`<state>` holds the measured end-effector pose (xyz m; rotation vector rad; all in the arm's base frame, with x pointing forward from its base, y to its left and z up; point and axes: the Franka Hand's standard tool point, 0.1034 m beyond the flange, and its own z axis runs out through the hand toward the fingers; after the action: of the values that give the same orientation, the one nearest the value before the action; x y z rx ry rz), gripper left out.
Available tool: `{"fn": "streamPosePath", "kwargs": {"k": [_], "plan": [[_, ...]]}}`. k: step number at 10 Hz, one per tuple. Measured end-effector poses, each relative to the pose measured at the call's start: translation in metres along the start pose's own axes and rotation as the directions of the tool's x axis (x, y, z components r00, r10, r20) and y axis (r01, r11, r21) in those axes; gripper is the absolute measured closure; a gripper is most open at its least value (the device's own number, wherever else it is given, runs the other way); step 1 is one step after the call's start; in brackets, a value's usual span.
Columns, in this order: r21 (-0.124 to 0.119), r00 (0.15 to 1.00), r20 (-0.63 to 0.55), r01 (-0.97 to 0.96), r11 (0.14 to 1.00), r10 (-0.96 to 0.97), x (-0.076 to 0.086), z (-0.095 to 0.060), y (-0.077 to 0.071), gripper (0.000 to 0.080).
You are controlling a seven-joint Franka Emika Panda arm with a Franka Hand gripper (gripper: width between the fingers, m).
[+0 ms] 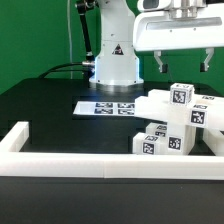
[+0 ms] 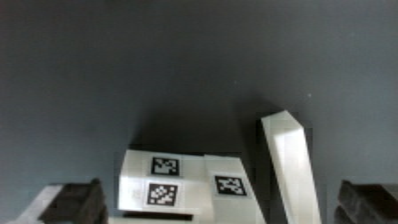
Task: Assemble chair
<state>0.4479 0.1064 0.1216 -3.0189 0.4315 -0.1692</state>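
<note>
A robot arm's claw [image 1: 184,62] hangs in the air with its two fingers spread wide and nothing between them. Directly below it, well apart from the fingertips, loose white chair parts [image 1: 172,118] lie in a pile on a dark counter [image 1: 45,105]. Each part carries small black-and-white square tags.

In the exterior view, a flat slab slants across the top of the pile, with blocky pieces stacked beneath and beside it. In the wrist view, a tagged white block [image 2: 183,181] sits below the claw, and a long narrow bar [image 2: 288,165] stands just beside it. Whether the two touch cannot be told.

The step in hand appears to be reaching down for a first part; nothing is held yet. To do it well, the claw should probably line up over one single piece, with its fingers either side of that piece's narrow faces, then descend straight. The parts lie close together, so a finger could catch a neighbour and shift the pile.

A low white border rail [image 1: 70,160] runs along the counter's edge on the near side of the pile, close to the lowest parts, so room there is tight. Beyond the pile, toward the arm's base [image 1: 113,65], the flat marker board [image 1: 105,106] lies on the counter. The dark surface away from the claw, toward the exterior view's left, carries nothing visible and offers the most open room.
</note>
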Motion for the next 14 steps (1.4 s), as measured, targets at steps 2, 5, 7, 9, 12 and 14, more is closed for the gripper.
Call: {"fn": "streamPosePath", "kwargs": {"k": [2, 5, 7, 9, 12, 14], "plan": [[-0.024, 1.000, -0.004, 0.023, 0.999, -0.023, -0.024, 0.017, 0.011, 0.0150], [-0.048, 0.997, 0.004, 0.075, 0.996, -0.074, -0.041, 0.032, 0.014, 0.0150], [-0.072, 0.995, -0.021, 0.091, 0.993, -0.093, -0.039, 0.045, 0.020, 0.0150], [-0.074, 0.996, -0.013, 0.092, 0.993, -0.093, -0.040, 0.046, 0.021, 0.0150], [-0.084, 0.982, -0.021, 0.186, 0.979, -0.188, -0.046, 0.052, 0.026, 0.0150], [-0.105, 0.967, -0.029, 0.250, 0.963, -0.254, -0.052, 0.067, 0.029, 0.0150]]}}
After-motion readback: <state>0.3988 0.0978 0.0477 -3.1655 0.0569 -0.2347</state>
